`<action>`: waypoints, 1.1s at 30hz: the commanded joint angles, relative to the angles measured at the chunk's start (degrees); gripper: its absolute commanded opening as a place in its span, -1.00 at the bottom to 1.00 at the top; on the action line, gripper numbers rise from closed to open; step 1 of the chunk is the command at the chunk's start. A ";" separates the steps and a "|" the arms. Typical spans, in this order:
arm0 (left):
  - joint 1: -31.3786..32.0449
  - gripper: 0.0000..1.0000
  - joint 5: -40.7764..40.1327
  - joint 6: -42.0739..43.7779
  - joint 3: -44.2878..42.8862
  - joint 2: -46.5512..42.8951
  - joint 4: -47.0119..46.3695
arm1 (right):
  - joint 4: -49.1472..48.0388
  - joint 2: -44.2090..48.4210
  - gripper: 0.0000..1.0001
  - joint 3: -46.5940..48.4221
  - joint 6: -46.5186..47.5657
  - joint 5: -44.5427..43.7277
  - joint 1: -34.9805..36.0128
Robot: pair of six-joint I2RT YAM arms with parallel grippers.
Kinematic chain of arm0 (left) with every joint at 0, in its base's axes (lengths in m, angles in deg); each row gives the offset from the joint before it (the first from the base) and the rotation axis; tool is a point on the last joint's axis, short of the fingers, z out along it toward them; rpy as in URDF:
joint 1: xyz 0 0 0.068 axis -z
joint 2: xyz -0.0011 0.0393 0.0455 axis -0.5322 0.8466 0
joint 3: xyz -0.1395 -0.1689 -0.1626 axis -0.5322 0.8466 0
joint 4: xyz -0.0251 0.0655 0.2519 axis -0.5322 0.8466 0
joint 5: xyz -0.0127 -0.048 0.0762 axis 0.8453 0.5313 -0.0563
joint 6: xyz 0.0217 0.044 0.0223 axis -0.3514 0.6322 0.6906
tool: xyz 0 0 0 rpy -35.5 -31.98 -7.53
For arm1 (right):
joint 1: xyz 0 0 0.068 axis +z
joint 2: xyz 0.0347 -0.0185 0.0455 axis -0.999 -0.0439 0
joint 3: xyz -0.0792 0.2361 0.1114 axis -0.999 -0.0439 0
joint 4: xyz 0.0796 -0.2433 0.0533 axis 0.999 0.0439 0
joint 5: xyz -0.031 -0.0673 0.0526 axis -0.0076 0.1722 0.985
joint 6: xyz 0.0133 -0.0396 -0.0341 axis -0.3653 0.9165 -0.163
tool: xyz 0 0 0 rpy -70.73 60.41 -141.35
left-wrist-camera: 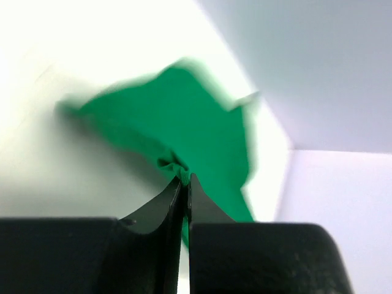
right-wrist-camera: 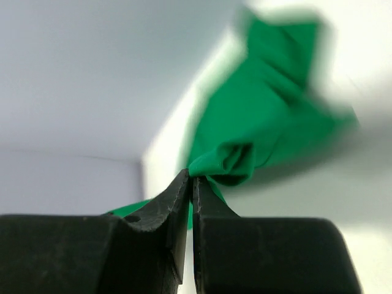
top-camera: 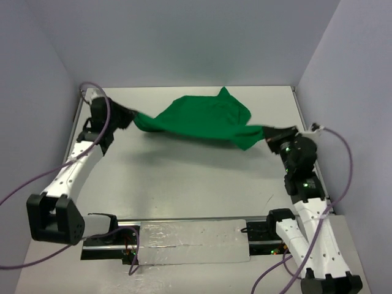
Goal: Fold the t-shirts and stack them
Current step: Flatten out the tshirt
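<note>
Top view: green t-shirt (top-camera: pixel 199 119) strung between both arms over the far half of the desk (top-camera: pixel 184 184), toward 12 o'clock from the bases.

Left claw (top-camera: pixel 131 117) has the cloth's 9 o'clock end. Right claw (top-camera: pixel 267 131) has the 3 o'clock end, a little nearer to me. The fabric sags between them, with one corner poking up toward 12 o'clock.

A shadow lies on the desk under the near edge, so that edge is lifted. I can't tell whether the far part touches.

Left wrist view: left claw (left-wrist-camera: pixel 185 179) pinched nearly closed on a bunched bit of t-shirt (left-wrist-camera: pixel 177 116) — cloth blurred beyond.

Right wrist view: same story, right claw (right-wrist-camera: pixel 190 177) narrowed onto a rolled fold of t-shirt (right-wrist-camera: pixel 257 116).
</note>
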 commanded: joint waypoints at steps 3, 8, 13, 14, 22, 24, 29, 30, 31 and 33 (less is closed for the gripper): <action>0.99 -0.79 1.74 10.64 -18.76 -11.36 1.52 | -1.89 -1.00 -0.82 23.87 14.58 -2.94 0.26; 1.45 -0.79 4.27 12.47 -24.88 -18.69 -0.56 | -1.15 -1.65 -0.82 40.21 20.67 -0.30 0.28; 1.54 -0.79 5.82 13.68 -30.61 -23.88 1.98 | 2.52 -1.85 -0.82 54.89 26.13 -0.32 0.27; 1.54 -0.79 6.23 13.65 -32.04 -24.63 2.59 | 3.05 -1.47 -0.82 56.88 26.85 -0.93 0.32; 1.45 -0.79 7.80 13.16 -37.98 -28.94 6.31 | 6.04 -0.53 -0.82 64.33 29.09 -4.40 0.29; 1.45 -0.79 8.30 12.96 -37.29 -29.34 6.71 | 6.76 -1.29 -0.82 64.43 29.10 -4.58 0.38; 1.45 -0.79 7.34 12.95 -29.86 -29.56 7.52 | 7.31 -3.17 -0.82 58.24 28.68 -4.61 0.32; 1.45 -0.79 6.85 13.01 -28.06 -29.62 7.44 | 6.87 -3.32 -0.82 56.38 28.62 -4.46 0.32; 1.45 -0.79 5.94 13.22 -25.02 -29.65 7.02 | 6.03 -3.64 -0.82 53.07 28.38 -3.91 0.27; 1.45 -0.79 4.49 13.34 -20.23 -29.12 5.76 | 4.60 -5.20 -0.82 45.10 27.79 -2.78 0.26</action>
